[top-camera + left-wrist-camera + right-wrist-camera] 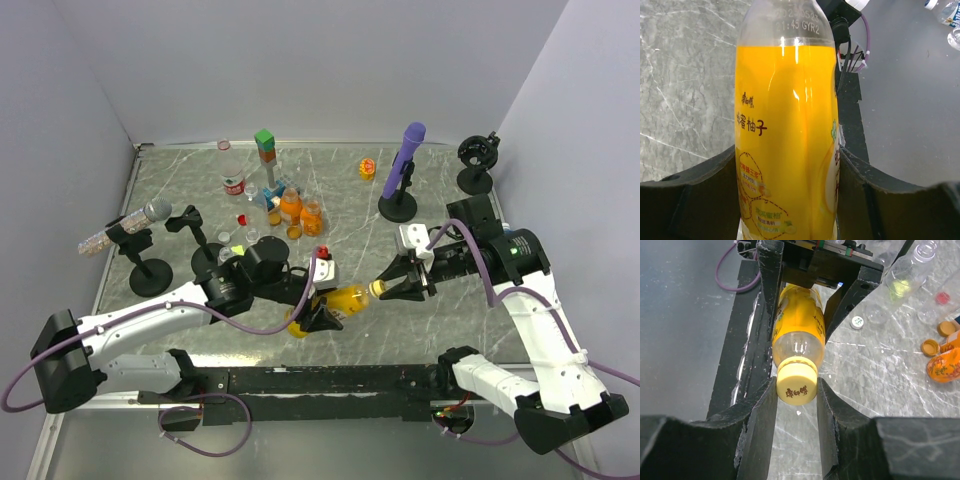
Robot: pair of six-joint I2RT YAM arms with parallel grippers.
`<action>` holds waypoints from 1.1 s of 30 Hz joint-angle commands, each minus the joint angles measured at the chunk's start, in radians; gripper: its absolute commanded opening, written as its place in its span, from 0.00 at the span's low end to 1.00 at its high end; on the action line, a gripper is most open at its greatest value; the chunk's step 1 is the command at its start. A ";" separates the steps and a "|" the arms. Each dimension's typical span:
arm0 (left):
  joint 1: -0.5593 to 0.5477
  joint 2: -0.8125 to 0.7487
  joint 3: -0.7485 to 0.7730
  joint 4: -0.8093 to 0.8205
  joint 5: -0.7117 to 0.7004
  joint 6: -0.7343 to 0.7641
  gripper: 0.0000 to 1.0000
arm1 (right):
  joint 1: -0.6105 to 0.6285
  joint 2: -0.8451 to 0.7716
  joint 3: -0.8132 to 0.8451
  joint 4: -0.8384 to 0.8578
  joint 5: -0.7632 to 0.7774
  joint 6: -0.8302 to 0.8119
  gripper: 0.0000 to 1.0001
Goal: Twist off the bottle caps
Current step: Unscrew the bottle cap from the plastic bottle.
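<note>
The left gripper (325,312), jaws half spread, clasps the body of the yellow plastic juice bottle (785,125); the right gripper (796,390), nearly closed, pinches the round pale-yellow screw cap (796,384) on that bottle's end.

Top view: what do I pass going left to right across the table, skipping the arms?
From the left: grey microphone → block stack → yellow bottle → purple microphone → black stand.
</note>
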 commanded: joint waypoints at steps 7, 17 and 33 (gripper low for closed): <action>0.012 -0.083 0.009 0.006 -0.015 0.019 0.03 | -0.048 -0.006 0.072 -0.172 -0.041 -0.074 0.15; 0.012 -0.078 0.015 0.009 -0.019 0.018 0.03 | -0.047 0.001 0.094 -0.188 -0.069 -0.075 0.15; 0.011 -0.037 0.014 0.092 -0.087 -0.028 0.03 | -0.018 -0.014 0.009 -0.007 -0.016 0.228 0.71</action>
